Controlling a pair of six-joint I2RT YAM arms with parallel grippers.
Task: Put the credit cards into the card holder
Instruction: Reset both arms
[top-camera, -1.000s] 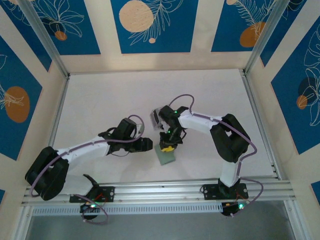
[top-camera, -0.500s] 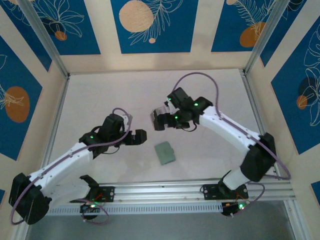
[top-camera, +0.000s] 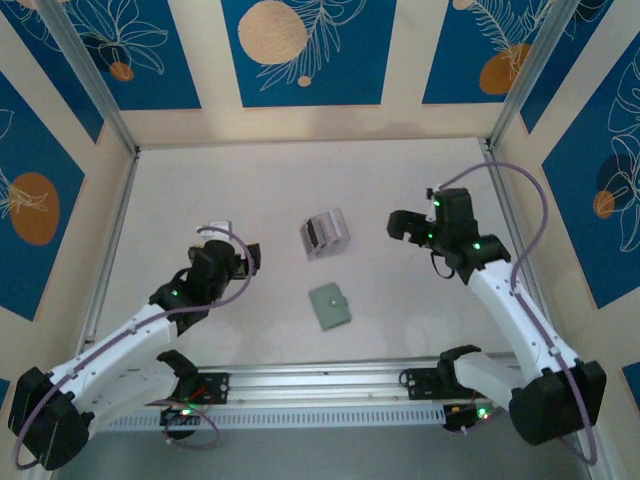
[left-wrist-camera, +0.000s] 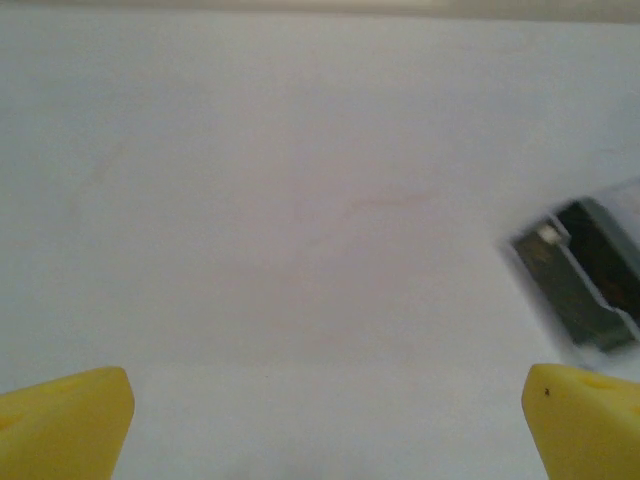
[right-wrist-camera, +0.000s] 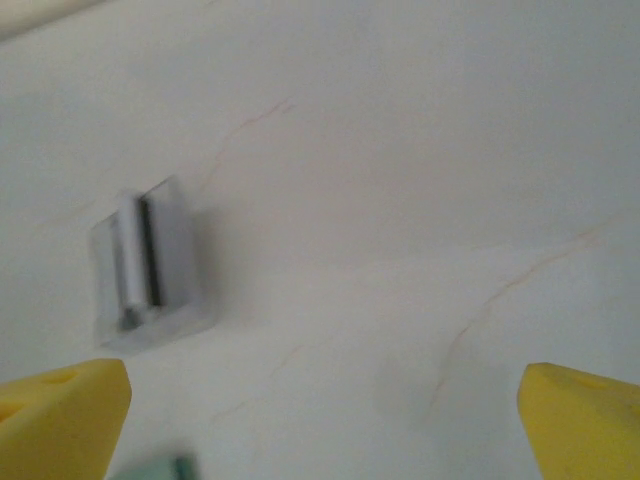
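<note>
- We are holding the left gripper (left-wrist-camera: 325, 418) with its jaws spread wide and nothing between them. The right gripper (right-wrist-camera: 322, 415) is standing just as wide and just as empty.
- The card holder (top-camera: 329, 306) is lying flat and folded shut on the table (top-camera: 230, 180), towards the near edge. It is between the two arms and well apart from both grippers.
- Beyond it, not touching it, a pale grey-white stack (top-camera: 325, 234) is sitting. The wrist views are blurring it, so we cannot tell whether any credit cards are standing in it.
- We are judging this as a moment between grasps, with neither arm committed to anything.
- If a card is waiting, we are advising one arm to pin the holder and lift its flap by the snap tab. The other arm should pinch the card by its thin edges and slide it in level with the pocket.
- The surface is looking pale, smooth and faintly streaked, so an unpinned holder is likely to skid under a push.
- Cream walls are enclosing the table, carrying blue panels (top-camera: 305, 50) with orange discs and white leaf outlines. An aluminium rail (top-camera: 320, 378) is running along the near edge.
</note>
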